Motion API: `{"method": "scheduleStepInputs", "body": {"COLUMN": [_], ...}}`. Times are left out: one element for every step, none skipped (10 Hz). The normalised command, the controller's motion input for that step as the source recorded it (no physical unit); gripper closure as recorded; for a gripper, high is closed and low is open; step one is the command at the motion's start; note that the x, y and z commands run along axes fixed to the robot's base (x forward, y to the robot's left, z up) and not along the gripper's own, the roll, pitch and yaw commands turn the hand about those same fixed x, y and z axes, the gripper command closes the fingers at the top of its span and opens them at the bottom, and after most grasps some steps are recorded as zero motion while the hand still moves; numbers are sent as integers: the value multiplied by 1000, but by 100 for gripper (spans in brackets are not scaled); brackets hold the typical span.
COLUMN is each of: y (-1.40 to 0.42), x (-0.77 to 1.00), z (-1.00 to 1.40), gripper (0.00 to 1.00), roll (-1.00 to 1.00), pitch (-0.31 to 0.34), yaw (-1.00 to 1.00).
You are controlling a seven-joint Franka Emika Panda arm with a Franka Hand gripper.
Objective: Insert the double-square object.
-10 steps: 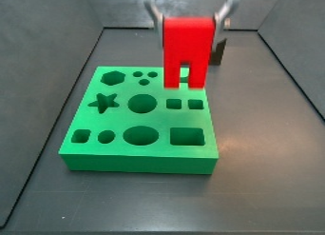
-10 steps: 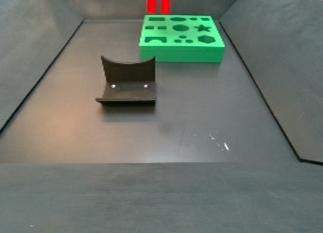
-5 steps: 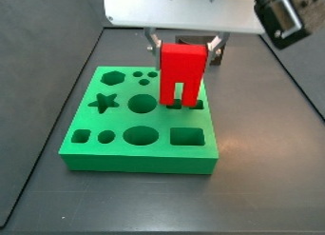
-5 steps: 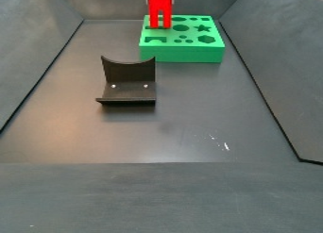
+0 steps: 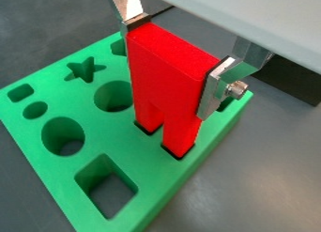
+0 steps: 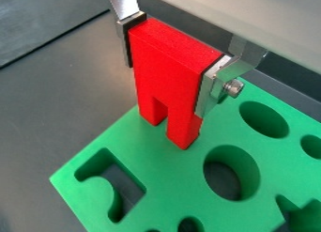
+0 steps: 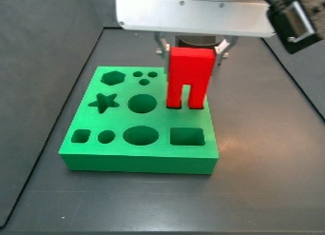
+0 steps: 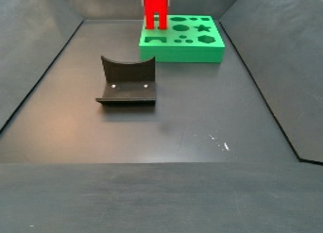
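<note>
1. Side views give you the dark worktop (image 8: 151,161) first: a flat grey floor with raised walls along its edges.
2. Next in size, you have the green board (image 7: 140,134) lying flat on that worktop, its upper face cut with shaped sockets: a star, several rounds and squares. In a side view (image 8: 184,41) it sits at the far end of the floor.
3. You can see the fixture (image 8: 127,82), a dark bracket on a base plate, standing on the worktop well apart from the board and nearer that camera.
4. Your end effector (image 7: 193,50) hangs above the board's far right part, under the pale wrist housing. In both wrist views its silver fingers (image 5: 221,84) press against opposite sides of the red piece's upper body, so it is closed on the piece and holding it.
5. The double-square object (image 7: 189,75) stands upright in that grip, slot downward. In a wrist view (image 5: 167,85) you see its two square legs reaching down to a pair of square sockets near the board's edge, and the leg tips look to be at or just inside the openings; how deep they sit you cannot tell. In another wrist view (image 6: 172,81) the slot between the legs shows clearly.
</note>
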Motion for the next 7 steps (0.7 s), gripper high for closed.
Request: {"method": "scheduleStepInputs", "body": {"y": [0,-40,-26,-29,0,0,-14], "x": [194,0,-63,0,0,20,0], "z": [-203,-194,-223,-329,-431,-420,-337], "gripper": [100,100,100,100,100,100,100], "roll": [0,0,0,0,10,0,0], "pitch": [0,-34,-66,-83,-109,-160,-174], "yaw": [20,0,0,0,0,0,0]}}
